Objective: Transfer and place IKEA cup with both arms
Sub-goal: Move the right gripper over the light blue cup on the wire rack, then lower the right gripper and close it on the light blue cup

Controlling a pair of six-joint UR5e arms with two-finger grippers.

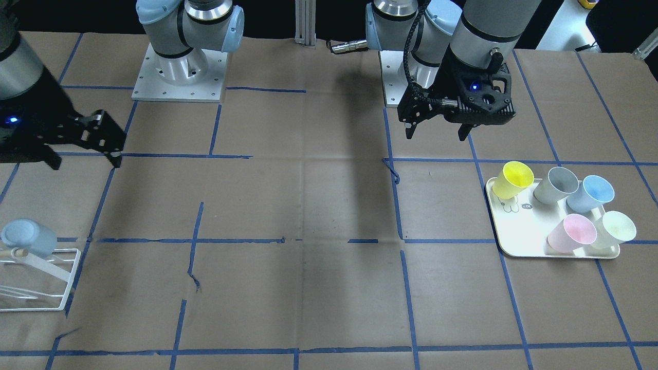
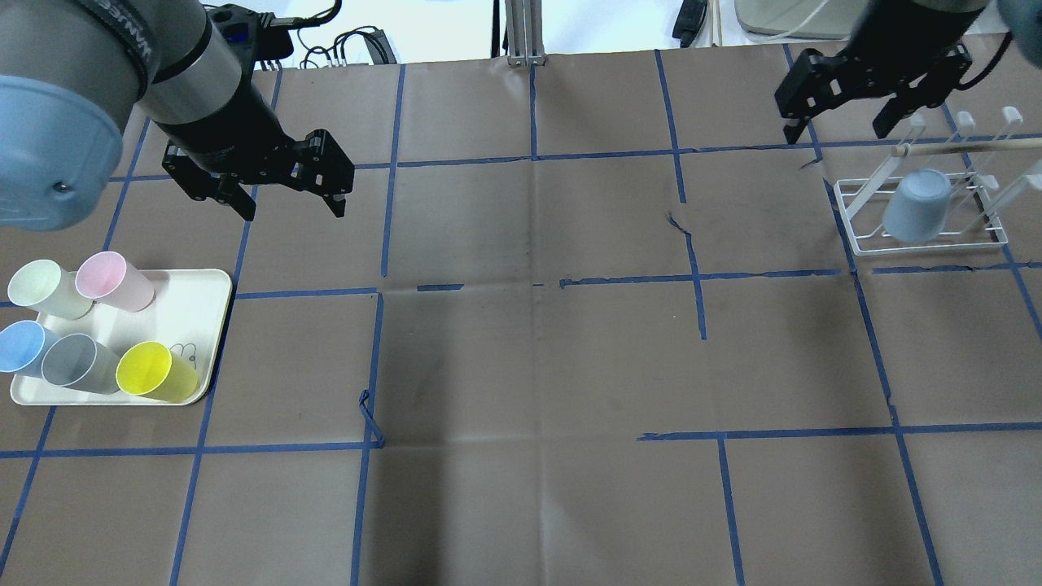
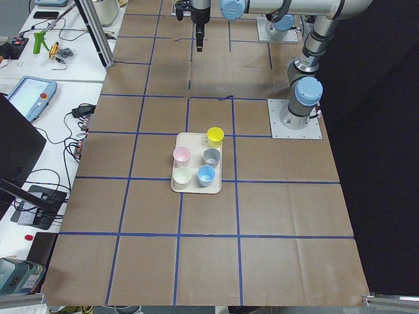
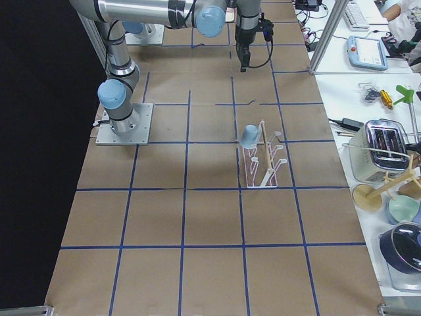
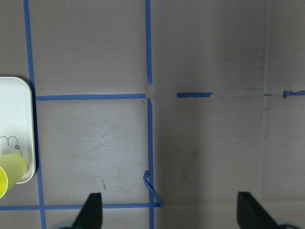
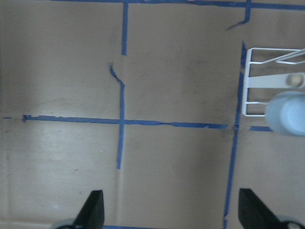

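The pale blue IKEA cup (image 2: 918,205) hangs upside down on a peg of the white wire rack (image 2: 863,236) at the table's right end; it also shows in the front view (image 1: 28,237) and the right wrist view (image 6: 286,114). My right gripper (image 2: 837,130) is open and empty, above the table just left of and beyond the rack. My left gripper (image 2: 293,210) is open and empty, above bare table beyond the cream tray (image 2: 203,325). In the front view the left gripper (image 1: 436,134) is on the right and the right gripper (image 1: 86,163) on the left.
The tray holds a sky-blue cup (image 2: 20,346), a grey cup (image 2: 77,364), a yellow cup (image 2: 155,373), a pink cup (image 2: 114,281) and a pale green cup (image 2: 47,289). Brown paper with blue tape lines covers the table.
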